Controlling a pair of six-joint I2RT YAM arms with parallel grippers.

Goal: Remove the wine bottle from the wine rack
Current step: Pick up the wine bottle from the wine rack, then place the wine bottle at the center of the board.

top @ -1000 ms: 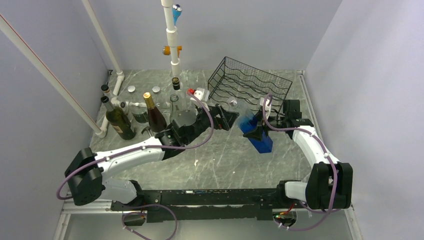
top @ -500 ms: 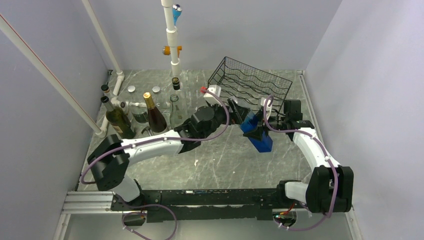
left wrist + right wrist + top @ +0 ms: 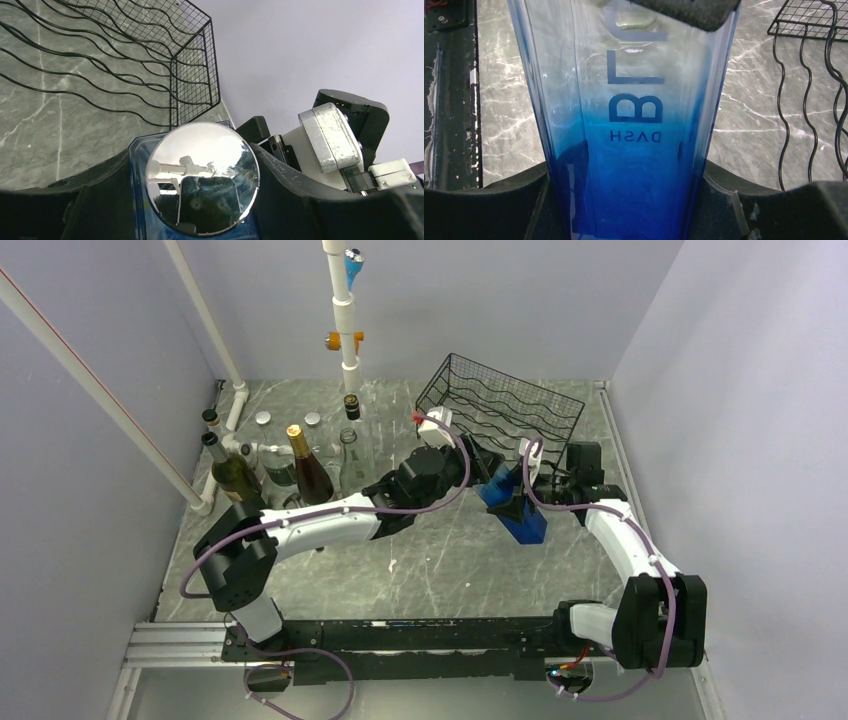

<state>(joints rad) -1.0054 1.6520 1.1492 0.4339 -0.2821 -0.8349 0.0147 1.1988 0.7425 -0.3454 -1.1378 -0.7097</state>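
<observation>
The wine bottle is clear glass fading to blue, with a round silver cap. It is tilted in front of the black wire wine rack, apart from it. My right gripper is shut on its lower body, which fills the right wrist view between the pads. My left gripper is at the bottle's top; its jaws are shut on it just below the cap. The rack also shows in the left wrist view and the right wrist view.
Several upright bottles, among them a dark green one and a brown one, stand at the left back. A white pipe frame rises behind them. Grey walls close in on three sides.
My left arm has swung right and forward from beside the standing bottles to the blue bottle's top. The right gripper and the bottle have barely moved.
</observation>
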